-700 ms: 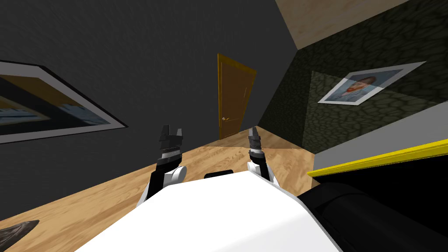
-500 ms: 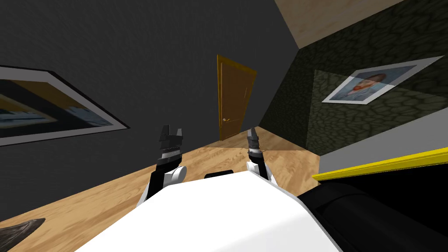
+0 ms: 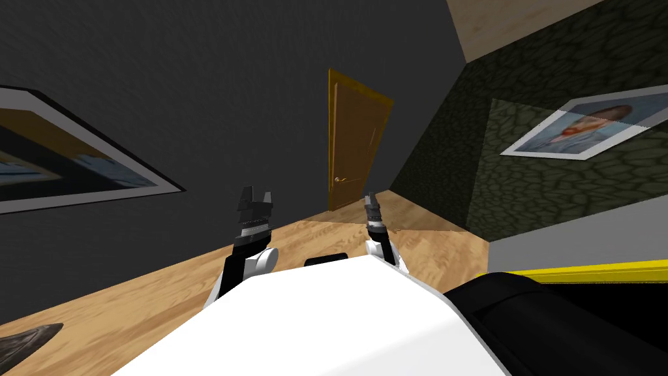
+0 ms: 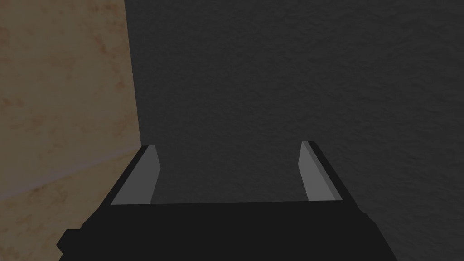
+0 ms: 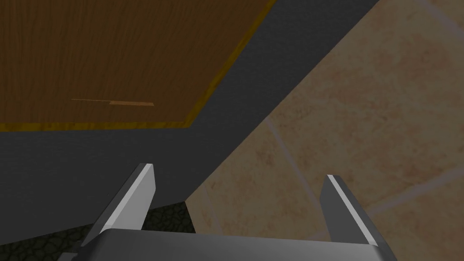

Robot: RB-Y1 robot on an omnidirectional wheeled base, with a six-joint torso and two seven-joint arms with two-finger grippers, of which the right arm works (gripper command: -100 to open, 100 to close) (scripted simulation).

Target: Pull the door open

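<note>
A brown door [image 3: 353,143] with a yellowish frame stands shut in the dark grey wall at the far end of the room. Its small brass handle [image 3: 338,179] sits low on the side nearer the left. My right gripper [image 3: 370,199] is raised in front of me, well short of the door, fingers open; its wrist view looks up at the door's upper part [image 5: 113,59] at upper left, beyond the open fingers [image 5: 136,199]. My left gripper [image 3: 255,198] is held up to the left, open [image 4: 229,174], facing the dark wall.
A framed picture [image 3: 65,163] hangs on the dark grey wall at left. A dark green patterned wall [image 3: 522,196] with a portrait [image 3: 587,130] juts in at right. A yellow-edged black piece of furniture [image 3: 587,287] is close at right. Wooden floor [image 3: 326,228] leads to the door.
The whole head view has shifted: I have moved and turned, so the door sits slightly more to the right and larger, and the portrait has slid right. My right gripper has tilted slightly left.
</note>
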